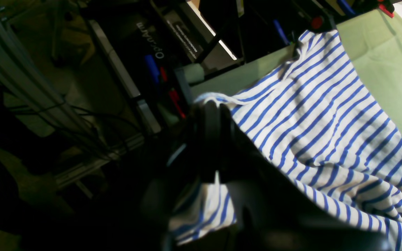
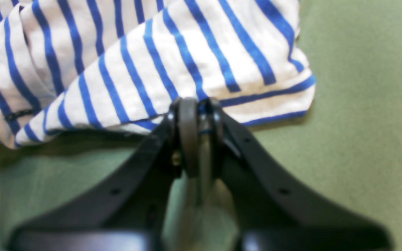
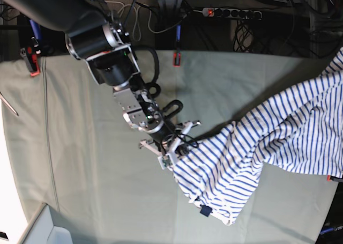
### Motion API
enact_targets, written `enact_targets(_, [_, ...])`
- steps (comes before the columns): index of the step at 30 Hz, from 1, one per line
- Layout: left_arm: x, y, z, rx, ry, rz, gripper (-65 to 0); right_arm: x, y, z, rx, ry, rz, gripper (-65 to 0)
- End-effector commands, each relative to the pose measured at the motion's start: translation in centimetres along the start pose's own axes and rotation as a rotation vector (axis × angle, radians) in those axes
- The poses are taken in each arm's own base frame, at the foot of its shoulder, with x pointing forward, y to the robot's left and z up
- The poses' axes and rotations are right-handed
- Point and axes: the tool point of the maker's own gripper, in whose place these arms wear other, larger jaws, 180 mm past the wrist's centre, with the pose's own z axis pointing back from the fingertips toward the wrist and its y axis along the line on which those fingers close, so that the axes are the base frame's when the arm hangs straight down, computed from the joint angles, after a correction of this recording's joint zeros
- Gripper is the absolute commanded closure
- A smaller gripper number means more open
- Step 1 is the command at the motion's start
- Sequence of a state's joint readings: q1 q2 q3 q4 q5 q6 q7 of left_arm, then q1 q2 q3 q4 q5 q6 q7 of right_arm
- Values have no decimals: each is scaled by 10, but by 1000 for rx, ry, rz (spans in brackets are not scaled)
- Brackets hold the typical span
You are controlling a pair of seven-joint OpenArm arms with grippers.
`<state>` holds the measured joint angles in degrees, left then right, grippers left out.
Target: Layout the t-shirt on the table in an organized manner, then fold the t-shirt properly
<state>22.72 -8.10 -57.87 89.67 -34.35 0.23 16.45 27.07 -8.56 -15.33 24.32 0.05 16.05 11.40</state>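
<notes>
The white, blue-striped t-shirt lies crumpled across the right half of the table, stretched from mid-table up to the right edge of the base view. Its dark navy label shows near the lower corner. My right gripper is at the shirt's left edge. The right wrist view shows this gripper closing on the hem of the t-shirt. In the left wrist view my left gripper is shut on a bunched edge of the t-shirt, held beyond the table's edge. This arm is outside the base view.
Red clamps grip the table cloth at the far edge. A power strip and cables lie behind the table. A white box sits at the near left corner. Aluminium frame and dark equipment stand beside the table.
</notes>
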Motion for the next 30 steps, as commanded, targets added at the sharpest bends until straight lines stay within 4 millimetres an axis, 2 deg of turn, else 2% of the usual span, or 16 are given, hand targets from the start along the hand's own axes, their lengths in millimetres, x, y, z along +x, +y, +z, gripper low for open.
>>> enact_targets(1, [19,0,-1,-9,-53,-22,0,28,2,-5,14,-70,4,0])
enact_targets(11, [23,-2,0,-15,-63,-20,0,27,6,-2,13,-82,0,0])
enact_targets(13, [27,-6,1,-23,-74,-22,0,28,14,6,20,-119,-4,0])
enact_targets(19, [41,-18,5,-55,-112,-31,0,53,39,43,30,-228,1,0])
enact_targets(22, [43,-21,6,-62,-118,-30,0,59,49,66,26,-263,-4,0])
enact_targets(24, [44,-22,6,-63,-119,-29,0,60,52,74,24,-276,-7,0])
enact_targets(27, [43,-22,6,-63,-119,-25,0,57,52,71,26,-264,-6,0])
enact_targets(30, [41,-21,7,-60,-114,-24,0,61,46,58,29,-239,10,0])
